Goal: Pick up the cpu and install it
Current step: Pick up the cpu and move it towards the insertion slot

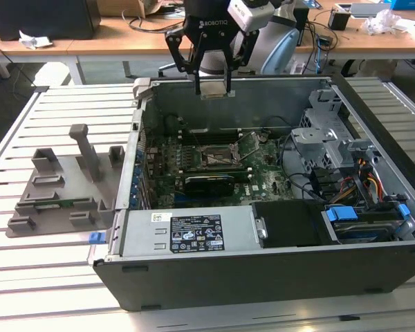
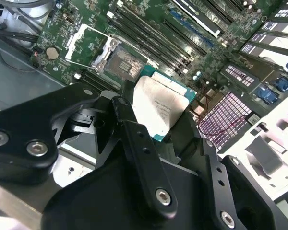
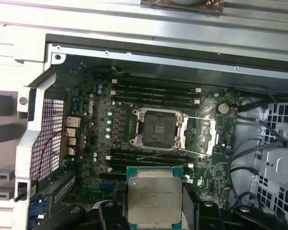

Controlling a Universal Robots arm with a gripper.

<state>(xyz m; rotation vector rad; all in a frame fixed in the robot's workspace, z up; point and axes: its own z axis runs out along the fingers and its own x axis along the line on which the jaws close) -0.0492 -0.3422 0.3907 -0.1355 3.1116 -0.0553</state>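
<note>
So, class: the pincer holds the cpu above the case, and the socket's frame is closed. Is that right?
No. The socket's frame is swung open, as the first wrist view shows; the pincer does hold the cpu above the case.

A dull silver cpu (image 3: 154,197) with a teal-green rim sits clasped in the black gripper (image 1: 214,84). Beneath the gripper, a dark green motherboard (image 3: 93,122) bears a black socket (image 3: 157,127) framed in silver. Off to its side stands a plain grey tray (image 1: 55,187).
</note>
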